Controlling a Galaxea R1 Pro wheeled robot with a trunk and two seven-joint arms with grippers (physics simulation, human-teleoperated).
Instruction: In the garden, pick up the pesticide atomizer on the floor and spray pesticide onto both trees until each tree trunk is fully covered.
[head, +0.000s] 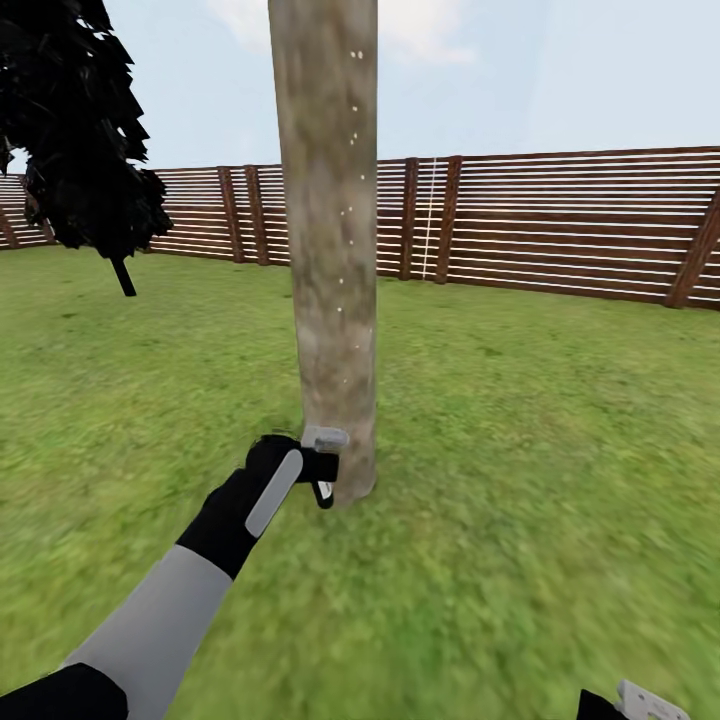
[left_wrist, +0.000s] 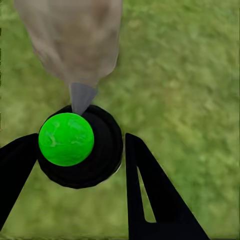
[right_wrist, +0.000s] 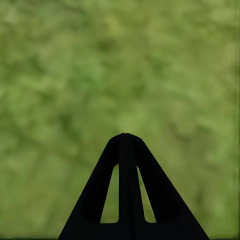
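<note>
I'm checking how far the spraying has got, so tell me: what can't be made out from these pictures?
- Tree trunk: its top is cut off by the head view's upper edge; its far side is hidden, so full coverage cannot be judged.
- Pesticide: a few tiny white specks, too small to count reliably.
- Pesticide atomizer: in the head view, largely hidden by the left gripper.
- Right gripper: cut off at the head view's bottom corner.

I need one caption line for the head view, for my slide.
Left gripper holds the pesticide atomizer against the speckled tree trunk base.
</note>
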